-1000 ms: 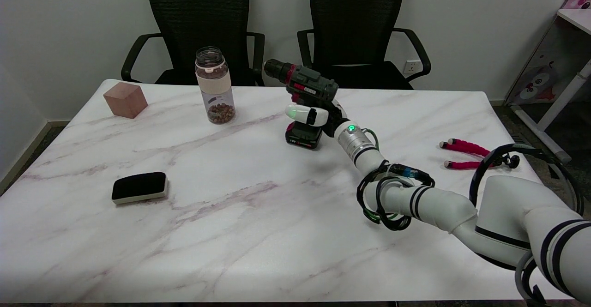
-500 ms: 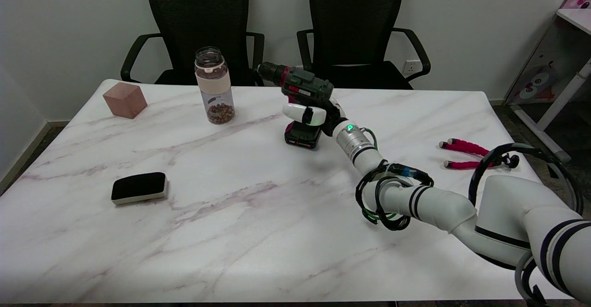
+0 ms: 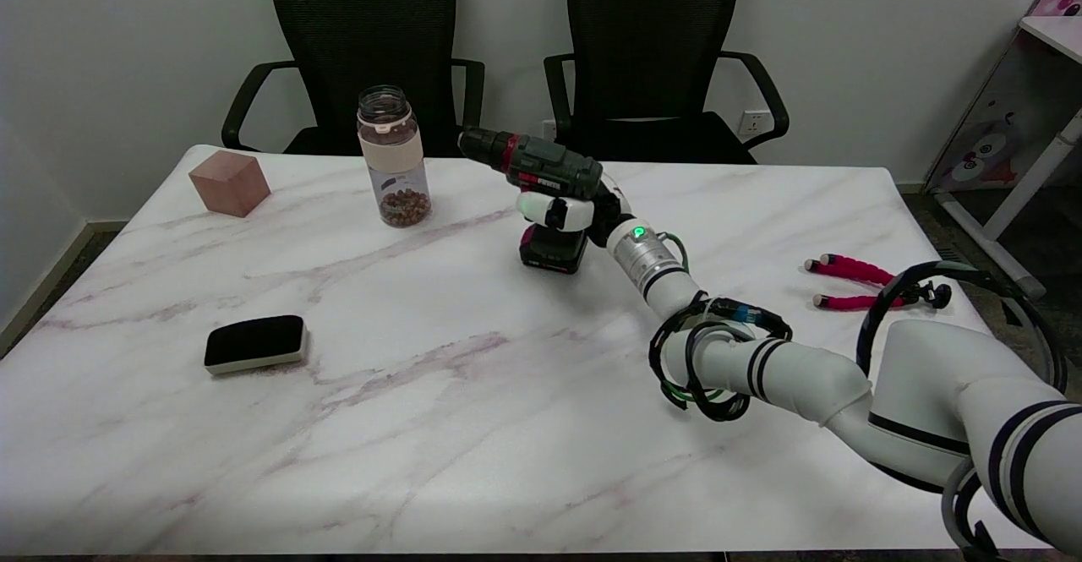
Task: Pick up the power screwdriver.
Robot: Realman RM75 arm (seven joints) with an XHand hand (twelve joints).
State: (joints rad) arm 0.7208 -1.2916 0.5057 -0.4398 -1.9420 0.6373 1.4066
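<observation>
While my right hand [image 3: 568, 211] keeps its fingers [image 3: 541, 205] wide open around the grip of the power screwdriver [image 3: 541, 182], I log a change over the last second: the tool's chuck end has swung further toward the jar [image 3: 392, 156] and the body has tilted, and the battery base sits a touch nearer the jar. Whether the base has left the table [image 3: 423, 393] I cannot tell; it looks touching or barely clear. Judgement: grasp is not yet secure, start of lift unconfirmed, task not yet complete. Jar stands upright, just beside the chuck, open at the top as far as I can see, holding a shallow layer of brown pellets at its bottom.
</observation>
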